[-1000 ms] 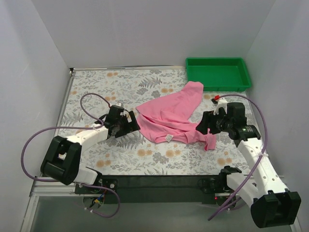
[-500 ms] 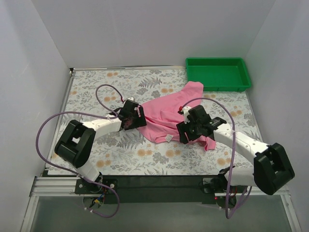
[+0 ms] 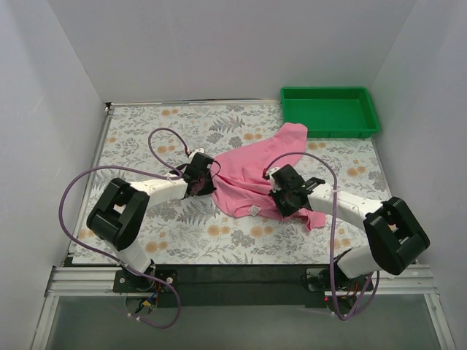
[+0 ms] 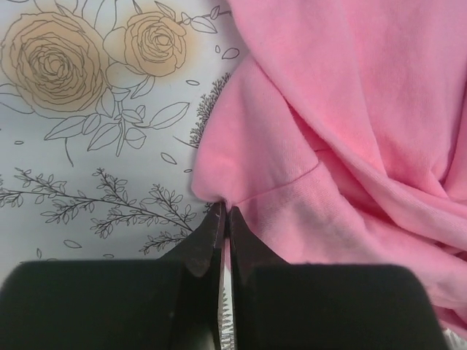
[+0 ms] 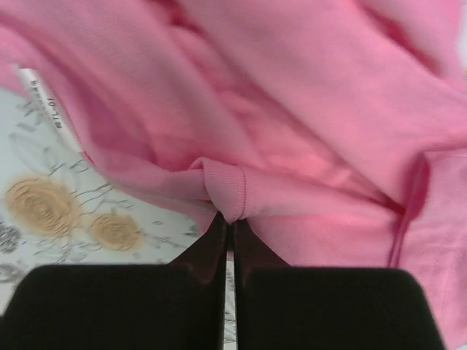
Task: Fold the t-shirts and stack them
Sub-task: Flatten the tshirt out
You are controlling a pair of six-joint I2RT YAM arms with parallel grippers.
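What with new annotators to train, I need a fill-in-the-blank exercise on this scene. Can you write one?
The crumpled t-shirt lying on the table is ___ in colour. The tray at the table's far right corner is ___ in colour. The left end effector and the right end effector are both ___ on the t-shirt.
Missing words: pink; green; shut.

The pink t-shirt [image 3: 255, 171] is soft, matt knit cloth, faintly fuzzy, with stitched hems and a small white label [image 5: 45, 102], probably woven tape, though that view is blurred. The desk [image 3: 131, 124] wears a smooth, matt sheet with a floral print. The green tray [image 3: 328, 90] is slightly glossy plastic. The left pincer [image 4: 223, 210] and right pincer [image 5: 226, 220] have matt black fingers.
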